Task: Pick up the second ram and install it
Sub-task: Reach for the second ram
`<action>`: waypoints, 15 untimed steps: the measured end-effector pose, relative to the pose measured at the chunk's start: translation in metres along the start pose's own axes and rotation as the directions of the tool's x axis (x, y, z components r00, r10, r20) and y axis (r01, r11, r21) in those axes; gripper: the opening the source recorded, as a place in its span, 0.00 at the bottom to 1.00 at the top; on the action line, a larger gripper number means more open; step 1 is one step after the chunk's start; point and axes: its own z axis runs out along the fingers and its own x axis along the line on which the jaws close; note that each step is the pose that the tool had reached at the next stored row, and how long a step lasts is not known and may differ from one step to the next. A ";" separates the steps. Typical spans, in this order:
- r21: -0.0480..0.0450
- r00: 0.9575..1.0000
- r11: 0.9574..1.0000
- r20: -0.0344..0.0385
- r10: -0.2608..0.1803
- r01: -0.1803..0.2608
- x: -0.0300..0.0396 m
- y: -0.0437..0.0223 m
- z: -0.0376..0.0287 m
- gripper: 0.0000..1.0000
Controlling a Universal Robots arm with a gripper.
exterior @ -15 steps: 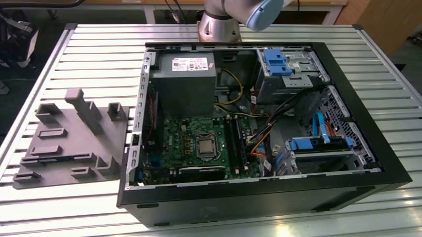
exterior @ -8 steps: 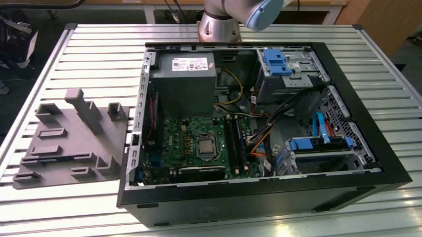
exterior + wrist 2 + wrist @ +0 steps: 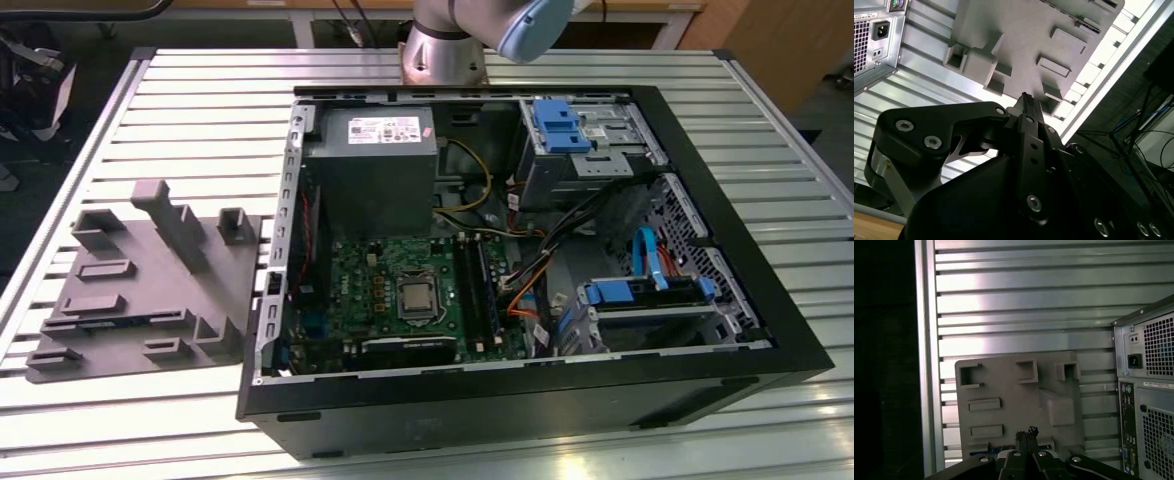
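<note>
The black gripper (image 3: pixel 1025 98) is observed above the grey moulded fixture plate (image 3: pixel 1029 35), fingers pressed together, nothing clamped. The slim dark memory stick (image 3: pixel 114 322) is seated in that plate's near recess, at the exterior view's left.

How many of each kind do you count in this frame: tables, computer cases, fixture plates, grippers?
slatted table: 1
computer case, side open: 1
grey fixture plate: 1
gripper: 1
Total: 4
</note>
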 end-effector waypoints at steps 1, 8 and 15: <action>0.000 1.000 1.000 0.000 0.000 0.000 0.0002 -0.0001 0.0003 0.11; 0.000 1.000 1.000 0.000 0.000 0.000 0.0014 -0.0016 0.0024 0.11; 0.000 1.000 1.000 -0.001 0.000 0.000 0.0025 -0.0037 0.0045 0.11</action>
